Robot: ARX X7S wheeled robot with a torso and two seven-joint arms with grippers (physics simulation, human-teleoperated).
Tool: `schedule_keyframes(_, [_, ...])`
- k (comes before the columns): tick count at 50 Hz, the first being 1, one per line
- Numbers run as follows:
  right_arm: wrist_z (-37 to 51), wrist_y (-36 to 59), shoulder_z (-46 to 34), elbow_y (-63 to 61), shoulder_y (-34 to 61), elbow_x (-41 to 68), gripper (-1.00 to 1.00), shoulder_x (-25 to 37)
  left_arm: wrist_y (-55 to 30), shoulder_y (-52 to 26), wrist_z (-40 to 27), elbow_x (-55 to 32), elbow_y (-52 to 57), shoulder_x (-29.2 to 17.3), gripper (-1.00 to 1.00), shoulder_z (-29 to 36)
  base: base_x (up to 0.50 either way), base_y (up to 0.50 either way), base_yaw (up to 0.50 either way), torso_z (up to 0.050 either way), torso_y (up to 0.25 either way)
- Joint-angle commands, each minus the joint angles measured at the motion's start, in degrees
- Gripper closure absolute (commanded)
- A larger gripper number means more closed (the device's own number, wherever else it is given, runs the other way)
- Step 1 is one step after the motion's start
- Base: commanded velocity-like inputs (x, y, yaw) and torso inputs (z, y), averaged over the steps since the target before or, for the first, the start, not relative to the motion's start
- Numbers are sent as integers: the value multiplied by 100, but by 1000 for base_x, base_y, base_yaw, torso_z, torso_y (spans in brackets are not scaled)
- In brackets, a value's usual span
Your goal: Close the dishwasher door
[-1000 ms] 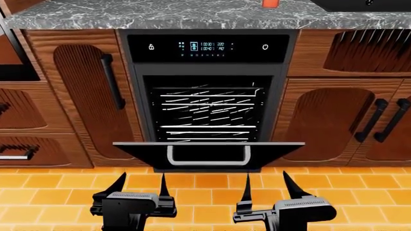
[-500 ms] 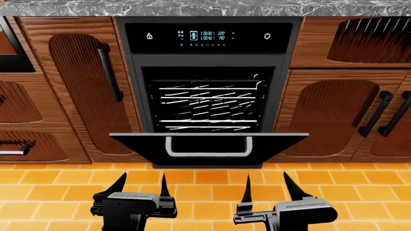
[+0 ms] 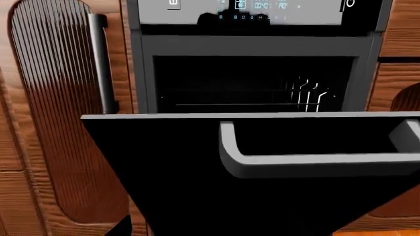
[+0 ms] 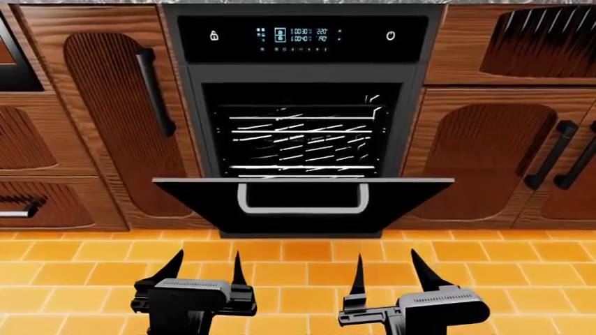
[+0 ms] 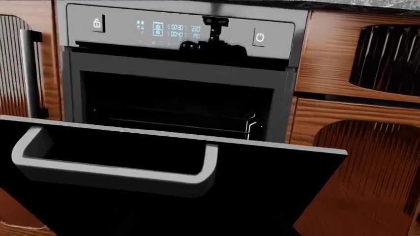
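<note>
The dishwasher door [image 4: 303, 216] is a glossy black panel with a silver-grey U-shaped handle [image 4: 303, 200]. It stands partly open, its top edge tilted out toward me. Behind it the cavity shows white wire racks [image 4: 303, 139]. My left gripper [image 4: 205, 269] and right gripper [image 4: 386, 267] are both open and empty, well above the floor, in front of the door and apart from it. The door fills the left wrist view [image 3: 184, 182] with its handle [image 3: 315, 164], and the right wrist view [image 5: 276, 187] with its handle [image 5: 111, 174]. The fingers do not show there.
A black control panel [image 4: 303, 35] with lit digits tops the dishwasher. Brown ribbed cabinet doors with black handles stand at the left [image 4: 112, 118] and right [image 4: 484, 153]. A drawer handle [image 4: 19, 208] is at the far left. The floor [image 4: 298, 279] has orange tiles.
The head view has shifted: the dishwasher now sits higher in the frame and looks a little larger, and the countertop has left the top edge. Both grippers stay open in the same place.
</note>
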Motion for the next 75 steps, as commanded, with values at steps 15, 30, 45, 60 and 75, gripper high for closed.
schedule_keyframes(15, [51, -3, -65, -26, 9, 43, -100, 54, 10, -23, -76, -34, 1, -53, -100, 72, 0, 0, 0, -50, 0])
schedule_keyframes(30, [86, -27, -93, -51, -15, 62, -100, 93, 20, -8, -118, -59, 30, -91, -100, 115, 0, 0, 0, -50, 0])
schedule_keyframes(45, [114, -3, -118, -91, -9, 101, -100, 124, 29, 6, -161, -85, 64, -129, -100, 147, 0, 0, 0, -50, 0])
schedule_keyframes(60, [137, -14, -158, -95, -9, 113, -100, 152, 35, -22, -186, -113, 42, -154, -100, 185, 0, 0, 0, -50, 0])
schedule_keyframes(75, [155, -17, -198, -101, 3, 125, -100, 178, 51, -18, -220, -136, 52, -183, -100, 216, 0, 0, 0, -50, 0])
